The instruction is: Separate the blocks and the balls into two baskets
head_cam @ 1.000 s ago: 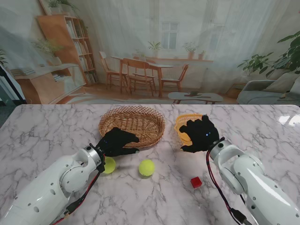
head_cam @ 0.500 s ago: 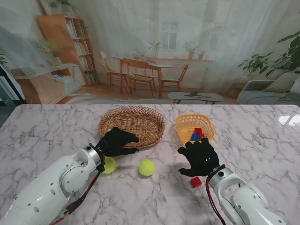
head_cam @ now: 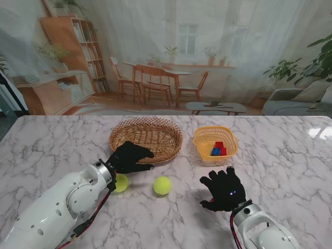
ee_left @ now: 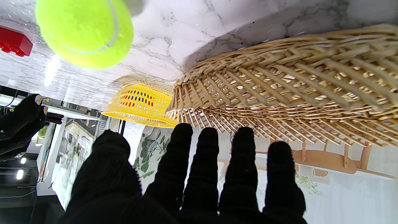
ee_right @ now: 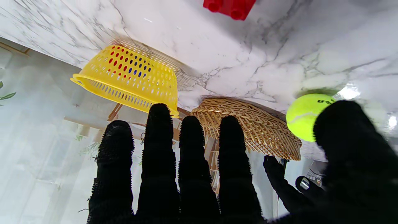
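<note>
The marble worktop (head_cam: pixel 62 140) is carrying everything. The wicker basket (head_cam: pixel 146 136) is sitting toward the far middle, and nothing is showing inside it. To its right the smaller yellow basket (head_cam: pixel 215 141) is standing apart from it, holding red and blue blocks (head_cam: pixel 218 149).

The left robot hand (head_cam: pixel 129 157) is hovering at the near rim of the wicker basket, fingers extended and apart, gripping nothing; its wrist view is showing four fingers (ee_left: pixel 205 168) and a thumb spread before the woven wall (ee_left: pixel 279 84). The right robot hand (head_cam: pixel 224 189) is hanging over the worktop nearer to me than the yellow basket, likewise spread and holding nothing, with its fingers (ee_right: pixel 160 155) stretched out.

One tennis ball (head_cam: pixel 162 185) is lying on the worktop between the two hands. A second tennis ball (head_cam: pixel 121 182) is lying just beside the left wrist, partly hidden by it. A red block (ee_right: pixel 230 7) is lying on the worktop under the right hand, showing clearly only in the wrist views.
</note>
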